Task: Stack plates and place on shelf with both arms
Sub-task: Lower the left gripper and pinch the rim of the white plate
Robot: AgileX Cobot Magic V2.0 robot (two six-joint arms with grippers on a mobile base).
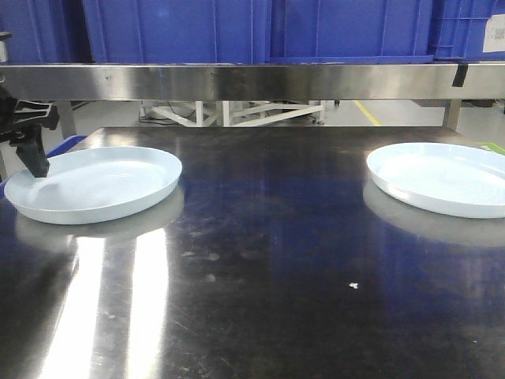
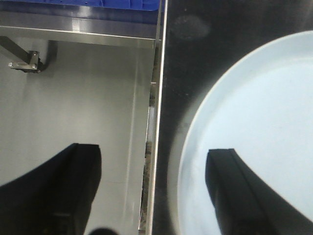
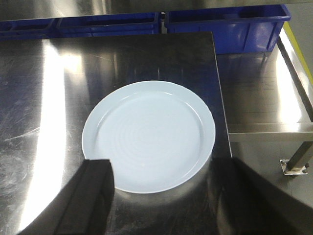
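Two pale blue plates lie apart on the dark steel table. The left plate [image 1: 95, 183] [image 2: 254, 117] has my left gripper [image 1: 35, 164] [image 2: 154, 166] open astride its left rim: one finger [image 2: 230, 186] is over the plate's inside, the other [image 2: 80, 176] hangs beyond the table edge. The right plate [image 1: 442, 178] [image 3: 149, 134] lies flat and untouched. My right gripper [image 3: 166, 166] hovers open well above its near rim, and does not show in the front view. The steel shelf [image 1: 252, 81] runs across the back.
Blue crates [image 1: 260, 28] stand on the shelf. More blue bins [image 3: 225, 27] line the table's far side in the right wrist view. A lower steel side table [image 3: 264, 98] adjoins the right edge. The table's left edge [image 2: 156, 147] drops to the floor.
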